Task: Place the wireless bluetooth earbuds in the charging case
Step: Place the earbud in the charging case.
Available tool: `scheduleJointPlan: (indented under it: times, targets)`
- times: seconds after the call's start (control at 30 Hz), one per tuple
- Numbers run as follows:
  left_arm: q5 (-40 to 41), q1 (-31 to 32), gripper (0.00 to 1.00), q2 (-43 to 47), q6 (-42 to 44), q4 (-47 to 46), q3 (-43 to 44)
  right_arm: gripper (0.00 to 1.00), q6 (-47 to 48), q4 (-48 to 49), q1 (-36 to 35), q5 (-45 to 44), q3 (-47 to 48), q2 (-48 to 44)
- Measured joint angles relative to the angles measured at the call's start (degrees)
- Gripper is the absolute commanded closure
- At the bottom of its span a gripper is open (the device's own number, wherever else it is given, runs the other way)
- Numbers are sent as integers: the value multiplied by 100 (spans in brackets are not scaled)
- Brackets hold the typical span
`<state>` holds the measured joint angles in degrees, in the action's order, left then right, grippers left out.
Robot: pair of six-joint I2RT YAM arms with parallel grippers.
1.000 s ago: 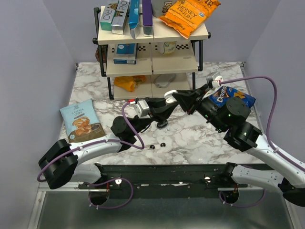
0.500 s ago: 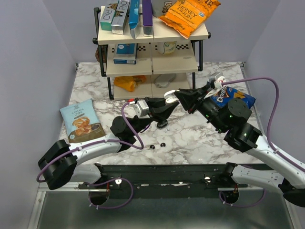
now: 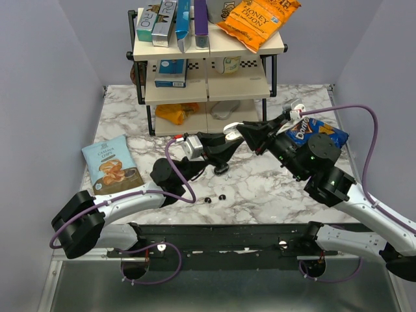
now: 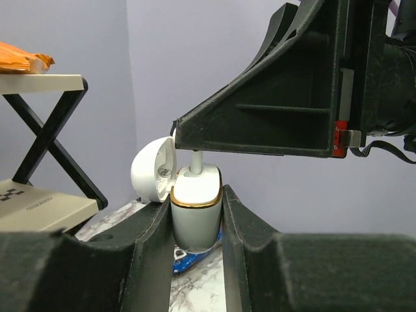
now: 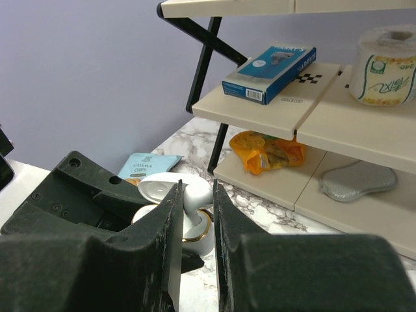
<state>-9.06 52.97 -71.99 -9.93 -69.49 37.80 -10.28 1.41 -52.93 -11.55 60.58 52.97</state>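
Left gripper [image 4: 196, 227] clamped on white case [image 4: 195, 208], lid [image 4: 153, 174] open, held above marble table [image 3: 260, 188], right gripper [image 5: 196, 218] pinching white earbud [image 5: 195, 198], stem in case, rack [image 3: 208, 71] behind, lilac walls [image 3: 52, 65].

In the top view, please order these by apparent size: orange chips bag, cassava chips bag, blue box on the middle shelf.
1. Orange chips bag and cassava chips bag: about alike; the orange one is cropped by the frame edge.
2. Blue box: clearly smallest.
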Motion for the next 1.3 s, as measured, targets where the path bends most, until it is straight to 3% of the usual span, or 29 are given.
scheduleJointPlan:
  times: [0.17, 0.77, 1.07, 1.3]
  targets:
    - [0, -2, 100, 0, 2, 28, 0, 72, 0, -85, 0, 28, 31, 50]
    - [0, -2, 100, 22, 7, 9, 0, 39, -28, -466, 0, 68, 238, 153]
    - [2, -2, 100, 22, 9, 9, 0, 30, -140, -595, 0, 179, 522, 127]
    - [0, -2, 100, 22, 9, 9, 0, 33, -168, -761, 0, 144, 645, -50]
